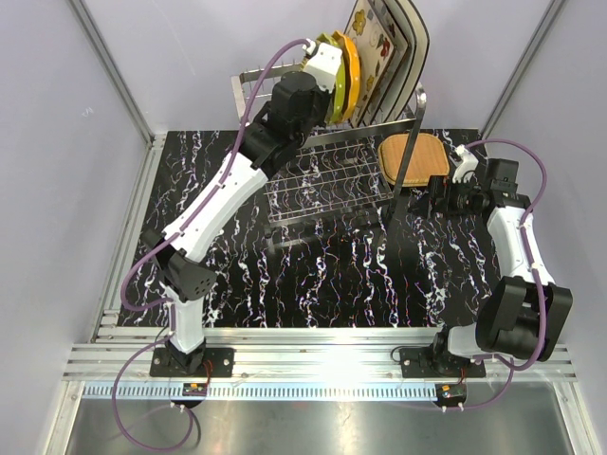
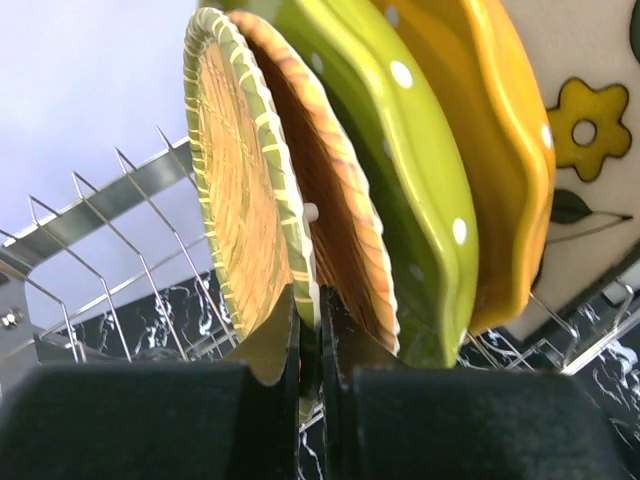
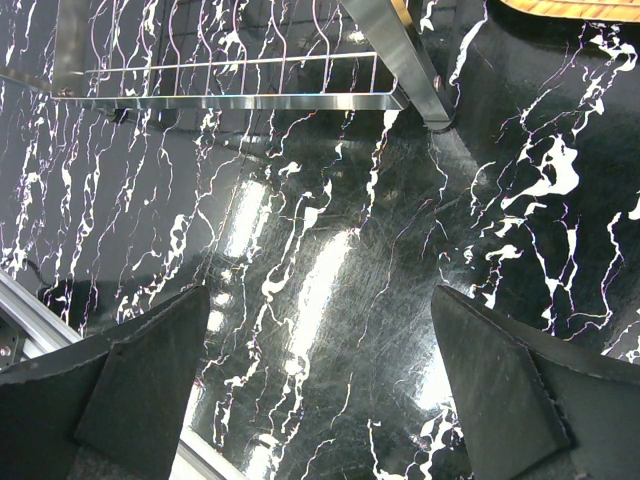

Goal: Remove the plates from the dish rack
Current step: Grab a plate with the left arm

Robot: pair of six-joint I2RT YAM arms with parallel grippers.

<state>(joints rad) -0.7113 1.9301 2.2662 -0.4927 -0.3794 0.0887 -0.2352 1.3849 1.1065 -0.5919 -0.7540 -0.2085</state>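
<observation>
Several plates stand on edge in the upper tier of the steel wire dish rack. My left gripper reaches into them from the left. In the left wrist view it is shut on the lower rim of the nearest one, a tan woven plate with a green striped edge. Behind it stand a second woven plate, a yellow-green scalloped plate, an orange plate and a cream flowered plate. A tan wooden board lies flat on the table. My right gripper hovers open just right of it, holding nothing.
The rack's thin prongs rise left of the gripped plate. A slanted steel rack leg and lower wire shelf lie ahead of the right gripper, over the black marbled table. Grey walls close in on three sides.
</observation>
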